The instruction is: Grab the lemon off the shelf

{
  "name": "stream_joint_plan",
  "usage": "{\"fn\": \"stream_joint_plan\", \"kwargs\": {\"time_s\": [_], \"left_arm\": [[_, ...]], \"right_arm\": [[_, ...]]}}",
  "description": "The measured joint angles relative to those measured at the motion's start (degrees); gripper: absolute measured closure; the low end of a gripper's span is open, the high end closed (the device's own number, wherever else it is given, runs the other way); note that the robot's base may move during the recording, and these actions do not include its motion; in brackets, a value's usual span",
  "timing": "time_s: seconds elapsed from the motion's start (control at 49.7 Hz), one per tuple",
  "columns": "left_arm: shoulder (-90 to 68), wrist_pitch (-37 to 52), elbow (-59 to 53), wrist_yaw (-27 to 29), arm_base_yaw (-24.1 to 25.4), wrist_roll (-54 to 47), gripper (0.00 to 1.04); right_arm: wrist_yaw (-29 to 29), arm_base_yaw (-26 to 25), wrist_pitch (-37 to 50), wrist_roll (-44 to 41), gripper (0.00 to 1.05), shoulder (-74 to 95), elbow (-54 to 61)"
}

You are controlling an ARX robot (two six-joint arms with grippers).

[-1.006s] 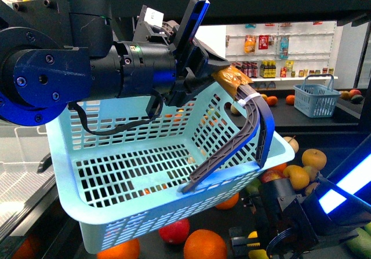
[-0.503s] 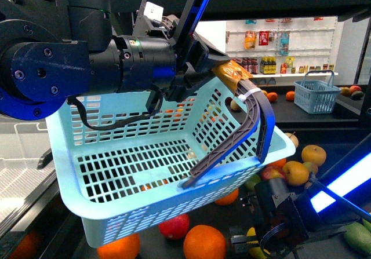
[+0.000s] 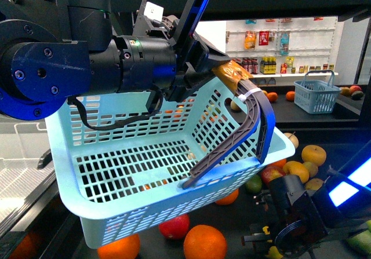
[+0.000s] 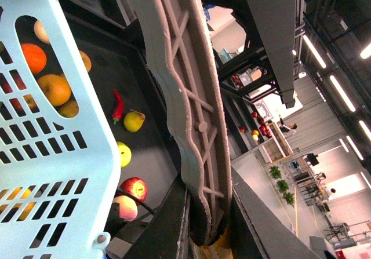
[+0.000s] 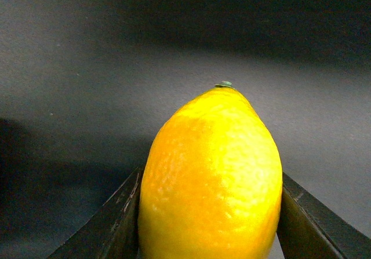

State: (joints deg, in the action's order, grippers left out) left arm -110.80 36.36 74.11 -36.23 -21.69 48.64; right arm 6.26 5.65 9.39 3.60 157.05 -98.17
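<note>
Plainly the layout serves a two-arm routine: one arm carries a container, the other does the picking. The shelf (image 3: 339, 138) spreads its black deck below and beyond both arms, with loose fruit scattered across it. Above the deck's near edge hangs the pale blue basket (image 3: 145, 215), tilted slightly toward the robot and with nothing visible inside it, likely held there to receive what the other arm picks.

The left arm reaches in from the upper left at roughly basket height, its wrist rolled. The left gripper (image 4: 208, 231) is clamped around the basket's grey handle (image 4: 185, 97), which curves between its fingers.

The right arm comes in low from the deck's near right corner, forearm angled down toward the surface beside an orange (image 3: 204, 244) and a red apple (image 3: 174, 227). The right gripper (image 5: 210, 236) is narrowed onto the lemon (image 5: 211, 172), one dark finger pressed against each flank, stem end pointing away from the wrist. The lemon sits low over the bare deck; whether it has left the surface cannot be told.
</note>
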Motion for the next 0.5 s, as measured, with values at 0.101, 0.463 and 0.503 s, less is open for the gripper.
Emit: {"fn": "stream_joint_plan", "kwargs": {"time_s": [0.101,0.463,0.503], "left_arm": [[0.0,0.0,0.0,0.02,0.0,0.0,0.92],[0.0,0.0,0.0,0.09,0.0,0.0,0.92],[0.0,0.0,0.0,0.09,0.0,0.0,0.92]], "right_arm": [[1.14,-1.49,0.55,-0.35,0.5,-4.0,4.13],[1.55,-9.79,4.46,-1.66,0.5,-21.35,15.45],[0.81,-10.49,4.42,-1.36,0.5,-24.11,15.74]]}}
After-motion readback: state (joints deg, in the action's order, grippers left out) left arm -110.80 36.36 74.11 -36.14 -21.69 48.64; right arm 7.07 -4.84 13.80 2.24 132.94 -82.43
